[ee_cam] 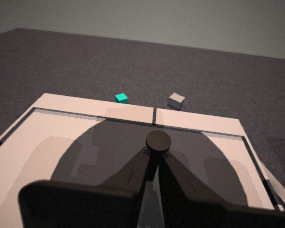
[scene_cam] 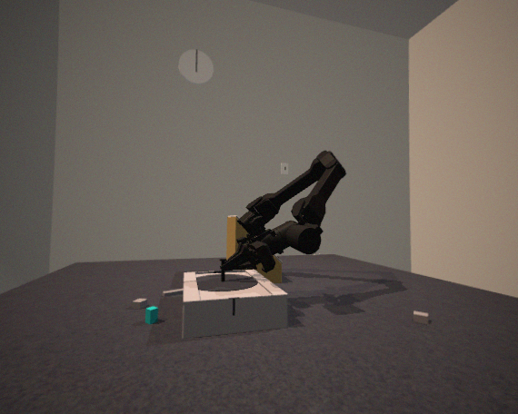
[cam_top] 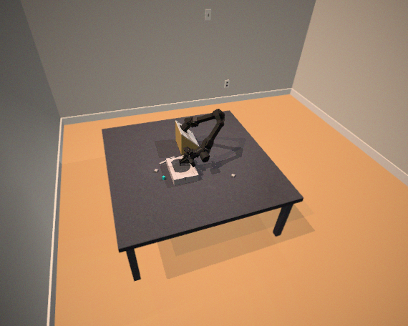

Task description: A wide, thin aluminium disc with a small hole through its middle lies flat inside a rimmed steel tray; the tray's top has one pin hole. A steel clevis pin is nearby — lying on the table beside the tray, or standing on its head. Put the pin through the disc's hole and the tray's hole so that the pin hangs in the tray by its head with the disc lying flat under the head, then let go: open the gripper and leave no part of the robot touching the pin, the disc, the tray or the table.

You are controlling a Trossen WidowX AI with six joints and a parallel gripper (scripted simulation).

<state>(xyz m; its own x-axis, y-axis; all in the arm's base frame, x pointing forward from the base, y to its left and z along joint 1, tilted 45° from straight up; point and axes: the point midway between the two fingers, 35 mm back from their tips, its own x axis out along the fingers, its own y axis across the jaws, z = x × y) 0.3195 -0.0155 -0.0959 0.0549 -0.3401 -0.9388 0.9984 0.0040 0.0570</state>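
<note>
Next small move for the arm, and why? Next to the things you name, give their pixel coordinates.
Probably ease the gripper (cam_top: pixel 180 163) (scene_cam: pixel 224 268) (ee_cam: pixel 154 152) down, keeping its grip: the pin (scene_cam: pixel 223 274) (ee_cam: pixel 158 142) is upright, head up, over the disc (cam_top: pixel 180 169) (scene_cam: pixel 228 286) (ee_cam: pixel 95 152), with its head well above the disc. Hole alignment isn't visible.
</note>
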